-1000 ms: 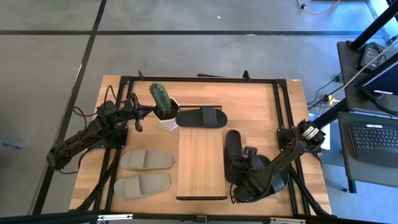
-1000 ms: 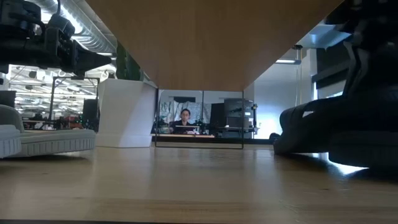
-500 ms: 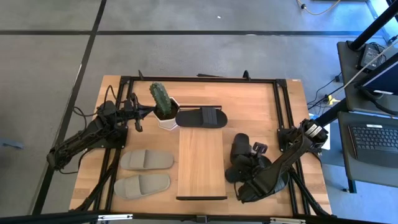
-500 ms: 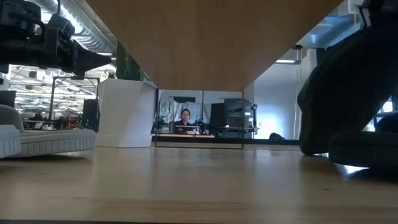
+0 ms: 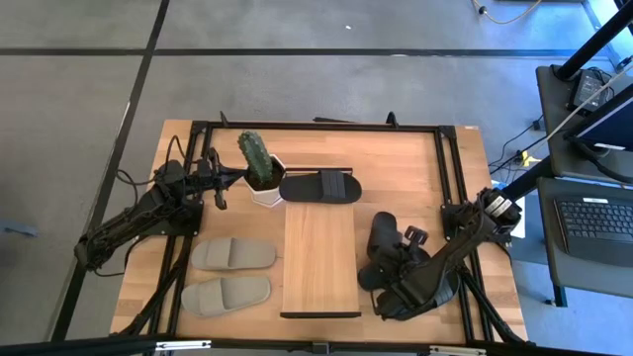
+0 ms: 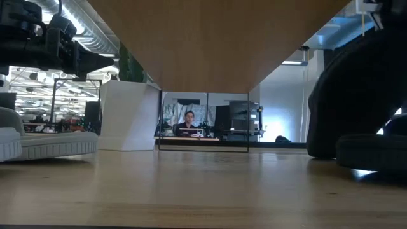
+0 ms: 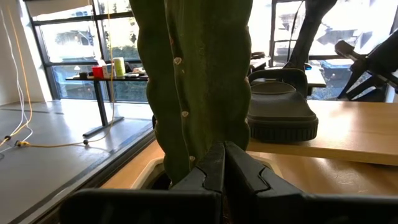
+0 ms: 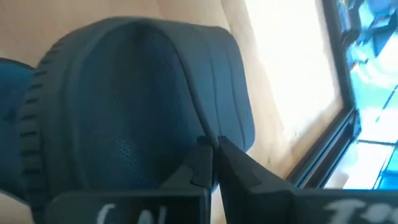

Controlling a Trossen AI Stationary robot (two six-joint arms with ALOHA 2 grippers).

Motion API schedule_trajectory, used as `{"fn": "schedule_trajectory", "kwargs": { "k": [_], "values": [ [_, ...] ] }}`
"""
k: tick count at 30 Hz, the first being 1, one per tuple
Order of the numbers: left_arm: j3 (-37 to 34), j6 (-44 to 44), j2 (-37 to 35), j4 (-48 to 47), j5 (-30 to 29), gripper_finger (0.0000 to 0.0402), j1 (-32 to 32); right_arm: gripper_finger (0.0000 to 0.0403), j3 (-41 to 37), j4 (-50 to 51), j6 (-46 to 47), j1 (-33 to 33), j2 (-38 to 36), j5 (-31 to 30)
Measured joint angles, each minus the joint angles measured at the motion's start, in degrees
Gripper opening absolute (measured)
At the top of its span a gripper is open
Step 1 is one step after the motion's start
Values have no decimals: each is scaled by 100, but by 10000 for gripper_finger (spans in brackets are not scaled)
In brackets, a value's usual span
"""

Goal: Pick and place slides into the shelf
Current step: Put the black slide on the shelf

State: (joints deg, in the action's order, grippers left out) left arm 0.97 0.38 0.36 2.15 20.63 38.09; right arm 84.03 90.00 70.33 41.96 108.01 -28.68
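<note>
My right gripper (image 8: 212, 151) is shut on a black slide (image 5: 383, 244) just right of the shelf (image 5: 320, 259), a light wood panel. The slide stands tipped up. A second black slide (image 6: 372, 152) lies on the table near it, mostly under the right arm. A third black slide (image 5: 319, 186) rests sole-down on the shelf's far end. Two grey-beige slides (image 5: 232, 254) (image 5: 226, 294) lie flat on the table, left of the shelf. My left gripper (image 7: 224, 163) is shut and hovers beside the cactus (image 5: 255, 158), touching nothing. My right gripper pinches the edge of the black slide's broad strap (image 8: 200, 127) between its two fingers. The slide is raised and steeply tilted. In the low view its lower end (image 6: 320, 150) sits at table level; whether it touches the table I cannot tell.
A green cactus in a white pot (image 5: 265, 192) stands on the table at the shelf's far left corner. A black metal frame (image 5: 447, 168) runs around the tabletop. Bare wood shows between the shelf and the right frame rail, far of the held slide. A person sits far off in the room.
My right gripper has risen with the black slide. The slide was already tipped up beside the shelf; now it is tipped up more steeply. Most of the rise came early; it has since nearly stopped. The left arm and the other slides stayed put.
</note>
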Motion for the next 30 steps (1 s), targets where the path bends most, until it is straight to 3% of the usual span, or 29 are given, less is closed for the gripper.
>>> {"fn": "schedule_trajectory", "kwargs": {
  "k": [10,30],
  "values": [
    [0,0,2,-2,2,0,2,12,225,14,-224,28,-220,-13],
    [-2,-10,1,-2,2,0,0,12,72,7,-1241,54,-2353,-491]
  ]
}}
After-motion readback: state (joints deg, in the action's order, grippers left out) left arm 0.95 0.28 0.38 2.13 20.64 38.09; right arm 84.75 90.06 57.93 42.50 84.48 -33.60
